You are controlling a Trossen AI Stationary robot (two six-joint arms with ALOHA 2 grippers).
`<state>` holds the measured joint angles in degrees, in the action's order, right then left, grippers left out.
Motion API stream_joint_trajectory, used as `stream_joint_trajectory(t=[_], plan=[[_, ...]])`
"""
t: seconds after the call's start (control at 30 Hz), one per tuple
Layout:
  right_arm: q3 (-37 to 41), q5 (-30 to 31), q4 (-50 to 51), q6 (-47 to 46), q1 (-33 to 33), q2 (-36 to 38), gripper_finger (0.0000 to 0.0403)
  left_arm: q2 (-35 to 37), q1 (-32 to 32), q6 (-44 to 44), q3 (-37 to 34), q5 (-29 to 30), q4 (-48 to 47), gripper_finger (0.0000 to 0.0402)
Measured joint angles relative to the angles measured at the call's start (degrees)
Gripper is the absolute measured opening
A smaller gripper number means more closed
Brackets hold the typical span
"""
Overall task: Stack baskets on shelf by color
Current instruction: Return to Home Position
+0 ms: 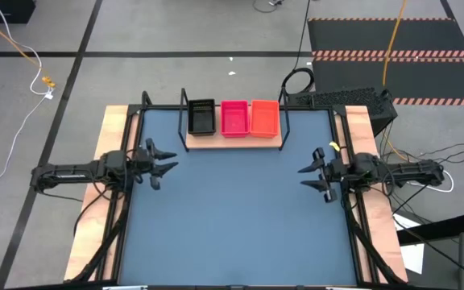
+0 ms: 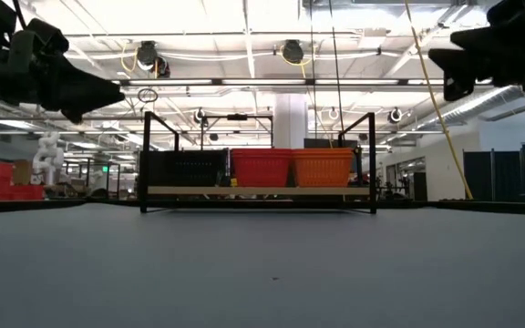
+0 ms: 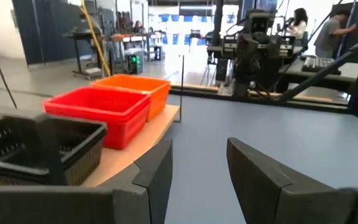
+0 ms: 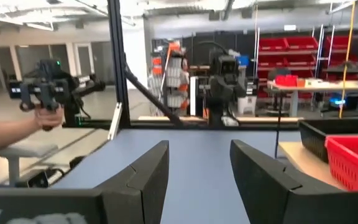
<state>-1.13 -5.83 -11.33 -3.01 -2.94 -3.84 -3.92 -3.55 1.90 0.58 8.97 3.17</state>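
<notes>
The shelf (image 1: 232, 142), a light wooden plank in a black wire frame, stands at the table's far edge. On it, side by side, are black baskets (image 1: 202, 118), pinkish-red baskets (image 1: 234, 118) and orange baskets (image 1: 265, 117), each colour in its own place. The same row shows in the low view: black (image 2: 182, 168), pinkish-red (image 2: 261, 168), orange (image 2: 323, 168). My left gripper (image 1: 168, 163) is open and empty at the table's left side. My right gripper (image 1: 308, 169) is open and empty at the right side. Both are held above the tabletop, well in front of the shelf.
The blue tabletop (image 1: 232, 217) has black frame rails along its sides. In the right wrist view a person's arm (image 4: 8, 134) holds a dark device (image 4: 42, 90) beyond the table. People (image 3: 297, 25) stand by benches behind the right arm.
</notes>
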Motion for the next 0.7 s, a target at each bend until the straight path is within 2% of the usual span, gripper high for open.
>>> stream_joint_trajectory(t=[0.17, 0.33, 0.43, 0.7], plan=[[0.1, 2.1, -0.2, 1.7, 0.0, 0.0, 0.0164, 0.1, 0.0, -1.4, 0.0, -1.9, -1.0, 0.0154], [0.1, 8.9, -0.4, 5.1, 0.0, 0.0, 0.0164, -0.2, 0.0, -1.1, 0.0, -6.7, -1.6, 0.0154], [0.2, 12.1, -0.4, 5.2, 0.0, 0.0, 0.0164, -0.2, 0.0, -0.1, 0.0, -7.4, -1.9, 0.0154], [0.2, 13.3, -0.5, 5.3, 0.0, 0.0, 0.0164, -0.2, 0.0, -0.1, 0.0, -7.4, -1.9, 0.0154]])
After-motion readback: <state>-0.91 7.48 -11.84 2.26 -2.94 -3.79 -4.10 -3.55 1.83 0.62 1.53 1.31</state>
